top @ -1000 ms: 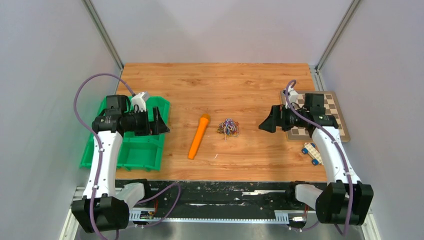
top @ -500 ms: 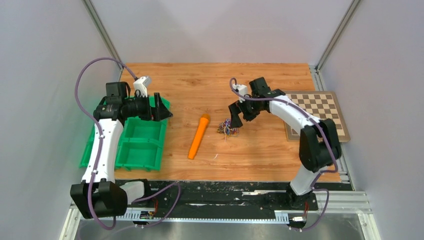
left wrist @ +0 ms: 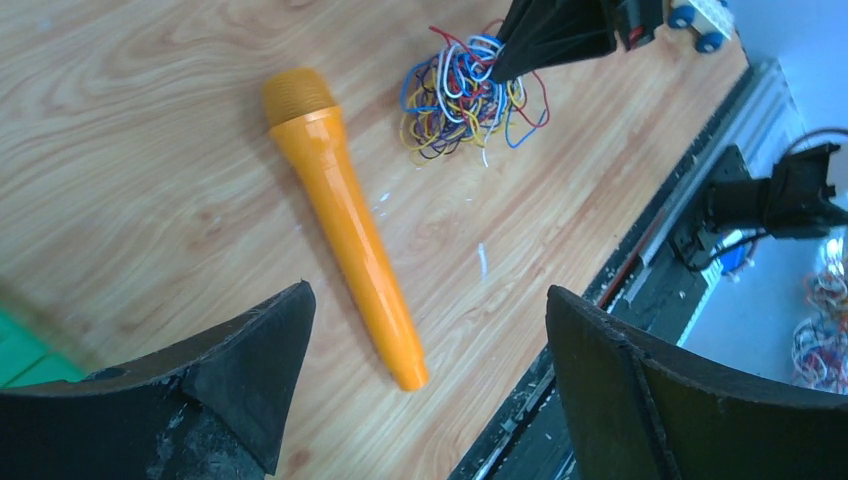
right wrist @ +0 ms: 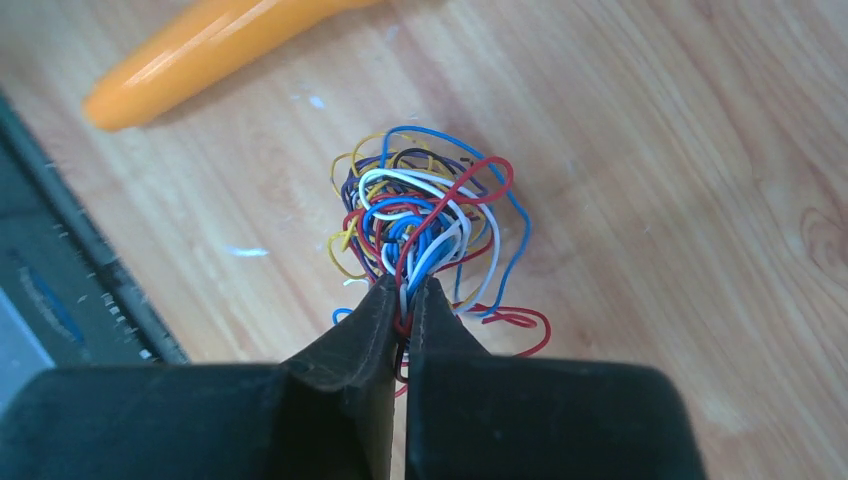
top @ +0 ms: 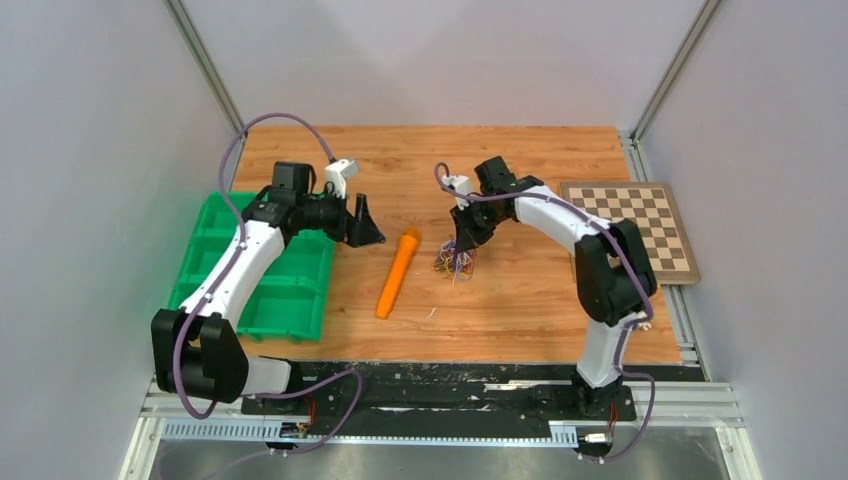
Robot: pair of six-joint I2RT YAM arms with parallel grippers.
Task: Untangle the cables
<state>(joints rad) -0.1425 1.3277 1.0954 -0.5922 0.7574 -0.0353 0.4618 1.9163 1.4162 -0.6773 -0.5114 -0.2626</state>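
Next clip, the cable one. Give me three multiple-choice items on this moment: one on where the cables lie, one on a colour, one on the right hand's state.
1. Where do the cables lie?
A. In the green bin
B. On the wooden table, right of the orange microphone in the top view
C. On the chessboard

2. Which colour is missing from the bundle?
A. Red
B. Green
C. Blue

3. How is the right hand?
A. Open above the bundle
B. Shut on the microphone
C. Shut on strands of the bundle

Answers:
1. B: the top view shows the bundle on bare wood beside the microphone.
2. B: the right wrist view shows red, blue, white and yellow strands, none green.
3. C: its tips are closed with strands pinched between them.
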